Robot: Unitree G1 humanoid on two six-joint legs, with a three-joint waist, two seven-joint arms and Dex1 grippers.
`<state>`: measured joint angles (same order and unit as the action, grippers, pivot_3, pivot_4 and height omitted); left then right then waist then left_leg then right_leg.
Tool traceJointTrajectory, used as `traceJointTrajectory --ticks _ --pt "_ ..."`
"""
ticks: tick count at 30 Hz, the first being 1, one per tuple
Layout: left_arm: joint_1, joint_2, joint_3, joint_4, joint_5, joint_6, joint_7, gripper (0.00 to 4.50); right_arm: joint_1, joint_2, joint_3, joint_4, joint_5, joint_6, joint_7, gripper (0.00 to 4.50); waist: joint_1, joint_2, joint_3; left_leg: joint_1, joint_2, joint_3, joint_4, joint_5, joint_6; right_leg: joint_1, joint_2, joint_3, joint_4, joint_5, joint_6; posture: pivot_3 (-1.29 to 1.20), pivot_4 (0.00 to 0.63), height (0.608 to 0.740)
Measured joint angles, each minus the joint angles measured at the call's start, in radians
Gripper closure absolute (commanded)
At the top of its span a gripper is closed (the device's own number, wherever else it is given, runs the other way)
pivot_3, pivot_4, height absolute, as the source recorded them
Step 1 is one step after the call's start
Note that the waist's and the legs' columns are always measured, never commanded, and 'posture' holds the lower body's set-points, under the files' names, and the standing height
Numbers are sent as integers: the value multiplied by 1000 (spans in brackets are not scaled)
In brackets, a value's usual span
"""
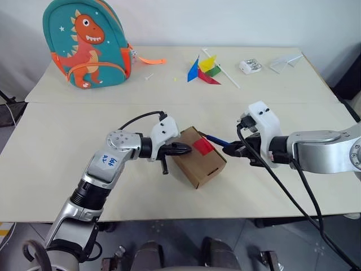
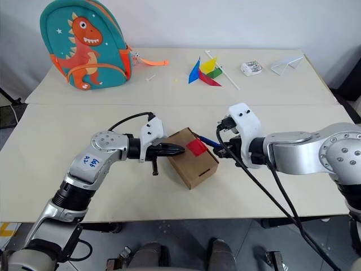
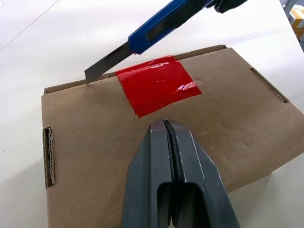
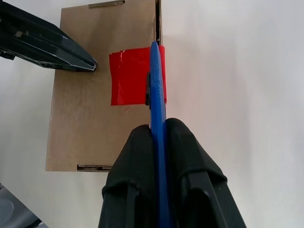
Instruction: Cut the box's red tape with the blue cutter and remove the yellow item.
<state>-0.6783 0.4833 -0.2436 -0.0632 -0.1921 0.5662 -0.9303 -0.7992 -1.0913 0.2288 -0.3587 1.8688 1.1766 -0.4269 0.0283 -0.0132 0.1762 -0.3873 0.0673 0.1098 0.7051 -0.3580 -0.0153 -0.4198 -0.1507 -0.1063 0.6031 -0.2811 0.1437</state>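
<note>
Stretching across the room is a pale cream tabletop [image 1: 67, 164], and at its far left corner stands a teal backpack with an orange dinosaur [image 1: 86, 44], with a multicoloured paper pinwheel [image 1: 204, 70] further along the far edge. Near the front, between both arms, sits the small brown cardboard box [image 1: 198, 162], flaps shut, a bright red square of tape [image 3: 156, 84] across its seam. The left hand [image 1: 181, 149], fingers pressed fully together and empty, rests its tips against the box top. The right hand [image 4: 158, 135] is clamped on the slim blue cutter [image 3: 164, 23], whose bare blade touches the seam just beside the tape.
</note>
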Motion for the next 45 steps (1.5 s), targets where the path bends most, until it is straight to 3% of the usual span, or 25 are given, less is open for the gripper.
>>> traceJointTrajectory --ticks 32,45 --pt "3 0 0 -4 -1 0 0 4500 67 -107 -32 -40 21 -16 46 4379 1 0 0 0 0 0 0 0 0 0 0 0 0 0 0 0 150 740" --pt "3 0 0 -3 -1 0 -1 4500 55 -78 -17 -46 20 -16 45 4379 0 0 0 0 0 0 0 0 0 0 0 0 0 0 0 0 150 740"
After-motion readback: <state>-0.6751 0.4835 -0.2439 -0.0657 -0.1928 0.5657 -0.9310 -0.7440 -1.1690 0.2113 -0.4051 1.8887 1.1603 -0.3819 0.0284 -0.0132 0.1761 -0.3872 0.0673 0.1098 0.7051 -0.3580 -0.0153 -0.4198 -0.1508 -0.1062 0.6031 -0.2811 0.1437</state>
